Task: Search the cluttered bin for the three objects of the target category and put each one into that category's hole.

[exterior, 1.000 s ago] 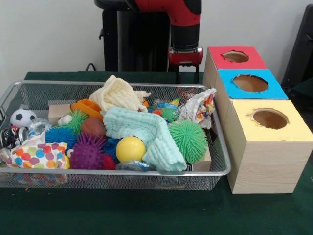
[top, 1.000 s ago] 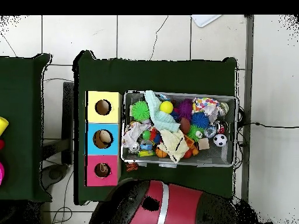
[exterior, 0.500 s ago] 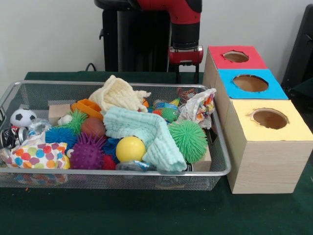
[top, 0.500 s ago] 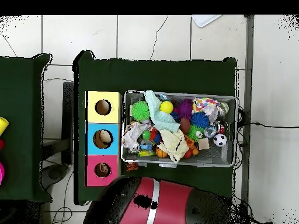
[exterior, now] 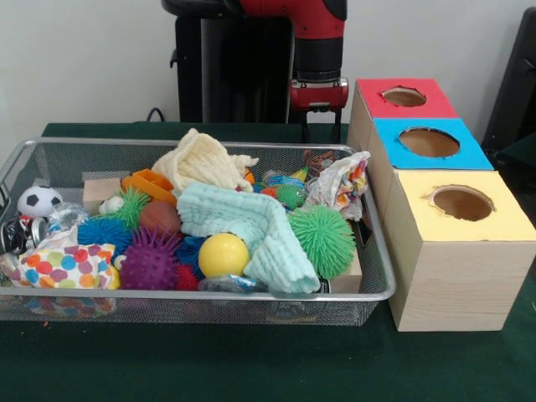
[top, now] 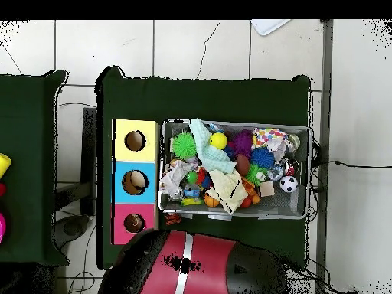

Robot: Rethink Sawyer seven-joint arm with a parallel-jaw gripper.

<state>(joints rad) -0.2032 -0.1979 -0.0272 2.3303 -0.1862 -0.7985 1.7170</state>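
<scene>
A wire mesh bin (exterior: 381, 280) (top: 304, 129) holds a jumble of toys and cloths: a mint cloth (exterior: 251, 222), a cream cloth (exterior: 201, 161) (top: 227, 186), a spiky green ball (exterior: 322, 239) (top: 184, 145), a yellow ball (exterior: 223, 254) (top: 219, 140), a spiky purple ball (exterior: 151, 261) and a small football (exterior: 38, 200) (top: 289, 184). Beside the bin stand three boxes with holes: red (exterior: 404, 97) (top: 134, 223), blue (exterior: 429, 142) (top: 135, 182), yellow (exterior: 462, 203) (top: 135, 141). My gripper (exterior: 319, 127) hangs behind the bin's far rim, open and holding nothing. In the overhead view the arm (top: 184, 264) hides it.
A polka-dot cloth (exterior: 63, 266) (top: 269, 138) lies at one end of the bin and a crumpled printed wrapper (exterior: 339, 184) at the other. A wooden block (exterior: 100, 191) rests against the far wall. Green cloth (exterior: 251, 364) covers the table. Something small lies between the bin and the red box (top: 172, 219).
In the overhead view the arm's red link has swung left along the table's edge. In the front view the wrist has stayed in place. Nothing in the bin has moved.
</scene>
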